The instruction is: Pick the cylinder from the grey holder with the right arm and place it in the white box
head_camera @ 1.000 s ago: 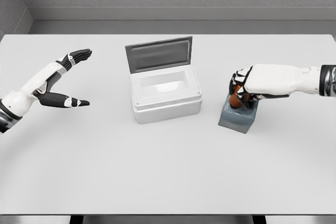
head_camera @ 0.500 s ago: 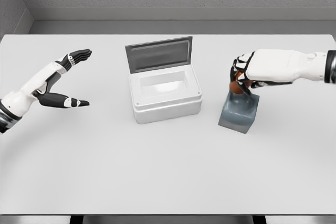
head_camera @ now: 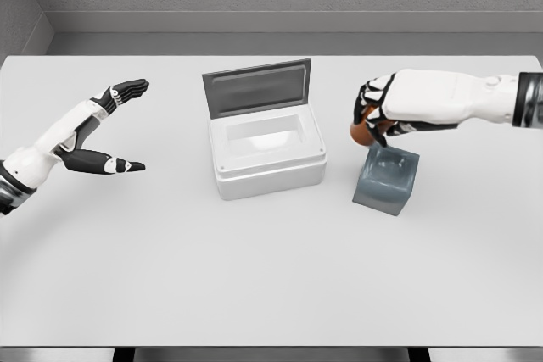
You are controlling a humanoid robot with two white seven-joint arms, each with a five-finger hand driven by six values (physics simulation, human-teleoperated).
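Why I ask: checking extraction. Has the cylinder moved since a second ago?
Yes. The cylinder, gripped by the right hand, rose out of the grey holder and shifted left toward the white box.

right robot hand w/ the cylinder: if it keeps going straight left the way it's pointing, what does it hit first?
Probably the white box, at its right wall or rim. The right robot hand holds the cylinder clear of the grey holder; height is unclear, so it may pass over.

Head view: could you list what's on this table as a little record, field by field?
table: white, holds everything
box: white, lid open and upright at the back, inside looks empty
holder: grey, right of the box, socket empty
cylinder: orange-brown, held above the holder's left edge
right hand: curled around the cylinder
left hand: open, above the table at the left
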